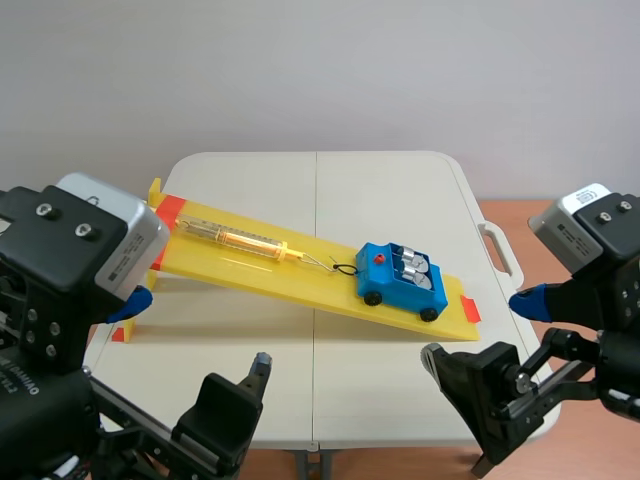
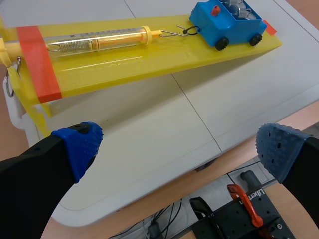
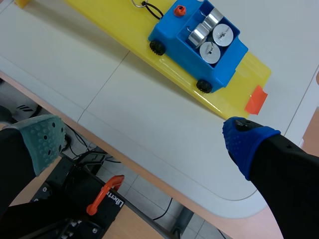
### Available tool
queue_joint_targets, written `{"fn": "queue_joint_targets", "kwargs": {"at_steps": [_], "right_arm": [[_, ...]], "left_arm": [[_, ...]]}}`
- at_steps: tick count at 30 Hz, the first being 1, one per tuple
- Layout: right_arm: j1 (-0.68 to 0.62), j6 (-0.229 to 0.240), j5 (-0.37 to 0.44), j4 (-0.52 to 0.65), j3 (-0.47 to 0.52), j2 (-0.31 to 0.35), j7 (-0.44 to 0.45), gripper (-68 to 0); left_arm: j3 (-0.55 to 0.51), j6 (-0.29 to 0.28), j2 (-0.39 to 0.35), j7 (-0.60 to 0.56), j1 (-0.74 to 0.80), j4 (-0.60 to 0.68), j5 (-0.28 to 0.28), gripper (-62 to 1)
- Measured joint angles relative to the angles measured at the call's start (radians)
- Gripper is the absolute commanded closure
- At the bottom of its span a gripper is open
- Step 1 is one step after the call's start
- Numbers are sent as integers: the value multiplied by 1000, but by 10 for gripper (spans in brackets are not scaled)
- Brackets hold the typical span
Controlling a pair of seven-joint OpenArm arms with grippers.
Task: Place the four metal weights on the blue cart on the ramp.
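A blue cart (image 1: 400,282) (image 2: 228,25) (image 3: 198,47) with black wheels sits near the low end of the yellow ramp (image 1: 300,268) (image 2: 124,59) (image 3: 239,79). Several metal weights (image 3: 212,35) (image 1: 413,267) (image 2: 238,8) lie inside its tray. A hook joins the cart to a clear spring scale (image 1: 235,237) (image 2: 99,40) lying up the ramp. My left gripper (image 2: 179,149) is open over the table's near edge, well short of the ramp. My right gripper (image 3: 144,137) is open too, over the near edge, short of the cart.
The ramp rests on a white folding table (image 1: 330,380) with a centre seam. Orange tape marks (image 1: 470,310) (image 3: 256,101) sit at the ramp's ends. Below the table's edge a black stand with an orange clamp (image 3: 105,195) (image 2: 247,206) shows.
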Motion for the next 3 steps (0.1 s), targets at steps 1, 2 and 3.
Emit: {"fn": "queue_joint_targets", "kwargs": {"at_steps": [1,2,3], "right_arm": [[0,0,0,0,0,0,0,-661],[0,0,0,0,0,0,0,-661],[0,0,0,0,0,0,0,-661]], "left_arm": [[0,0,0,0,0,0,0,-623],[0,0,0,0,0,0,0,-623],[0,0,0,0,0,0,0,-623]]}}
